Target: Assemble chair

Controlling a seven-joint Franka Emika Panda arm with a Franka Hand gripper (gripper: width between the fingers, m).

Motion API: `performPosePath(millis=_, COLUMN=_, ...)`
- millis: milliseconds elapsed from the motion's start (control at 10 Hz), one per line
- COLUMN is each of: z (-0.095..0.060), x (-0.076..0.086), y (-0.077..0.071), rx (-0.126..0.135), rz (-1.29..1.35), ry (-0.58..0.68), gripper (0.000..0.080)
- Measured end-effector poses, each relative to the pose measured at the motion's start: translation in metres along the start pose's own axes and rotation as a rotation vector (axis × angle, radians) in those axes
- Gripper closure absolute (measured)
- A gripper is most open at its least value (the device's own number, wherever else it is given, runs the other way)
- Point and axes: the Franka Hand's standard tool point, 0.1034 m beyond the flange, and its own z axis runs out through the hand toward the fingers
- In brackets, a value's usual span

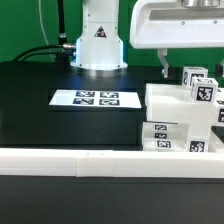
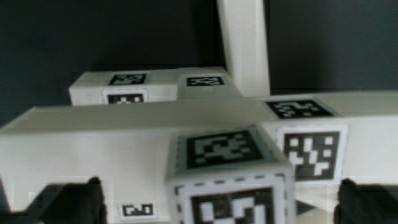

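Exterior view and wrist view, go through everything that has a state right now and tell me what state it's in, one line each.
gripper: open, fingers either side of a tagged chair block, not visibly clamped.
chair parts: white tagged pieces clustered at the exterior view's right, joined into one raised structure.
tagged block: sitting between the fingers, against the slab, resting.
marker board: lying flat on the table, nothing on it.
white rail: lying along the table's front edge.

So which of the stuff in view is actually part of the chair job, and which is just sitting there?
Part of the job:
- chair pieces, white tagged blocks clustered at the exterior view's right
- gripper, low over a tagged block

Just there:
- marker board, flat on the table
- long white rail along the front edge
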Motion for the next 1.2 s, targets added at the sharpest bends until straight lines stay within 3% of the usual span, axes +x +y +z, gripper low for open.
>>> performPosePath(millis=400, z=0.0026, x=-0.0012, y=0.0012, rx=-0.001, rz=-0.146, ry=-0.001, gripper=0.0173)
performPosePath(millis=600, z=0.0025, x=-0.0011, y=0.0012, rx=-0.001, rz=-0.145, ry=-0.001, gripper=0.0520)
performPosePath(millis=900, z=0.0025, x=-0.0011, y=0.0011, rx=0.000, rz=-0.086, ry=-0.001, gripper=0.0516)
performPosePath(millis=1200, z=0.0026, x=-0.0014, y=0.0000, rx=0.002, rz=0.134, ry=-0.002, gripper=0.0516)
